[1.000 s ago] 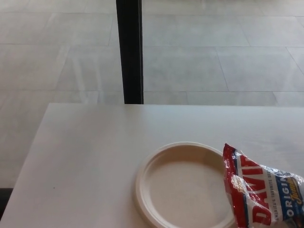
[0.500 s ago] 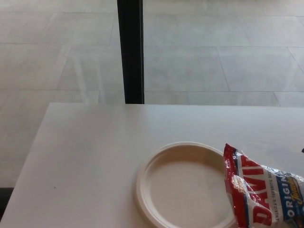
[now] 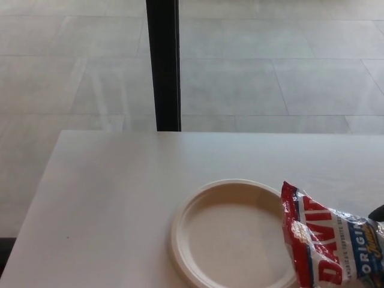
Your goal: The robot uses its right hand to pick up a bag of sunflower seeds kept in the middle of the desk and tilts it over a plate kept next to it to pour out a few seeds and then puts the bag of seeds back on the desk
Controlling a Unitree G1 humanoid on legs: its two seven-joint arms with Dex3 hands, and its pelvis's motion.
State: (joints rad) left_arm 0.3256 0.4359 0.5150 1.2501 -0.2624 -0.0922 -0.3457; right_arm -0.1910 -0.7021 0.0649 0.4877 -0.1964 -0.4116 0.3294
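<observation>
The red, white and blue seed bag [image 3: 330, 243] lies at the bottom right of the white desk [image 3: 114, 192], its crumpled top edge overlapping the right rim of the plate. The cream plate [image 3: 231, 237] sits just left of it and looks empty. A small dark sliver of my right hand [image 3: 378, 213] shows at the right edge, just behind the bag's upper right side; too little of it shows to say more. My left hand does not appear.
A black vertical post [image 3: 163, 63] stands beyond the desk's far edge, with grey floor tiles [image 3: 270, 66] behind it. The desk's left edge runs diagonally down toward the bottom left corner.
A dark part of my right hand has come in at the right edge and now sits lower, close behind the bag. Bag and plate have stayed put.
</observation>
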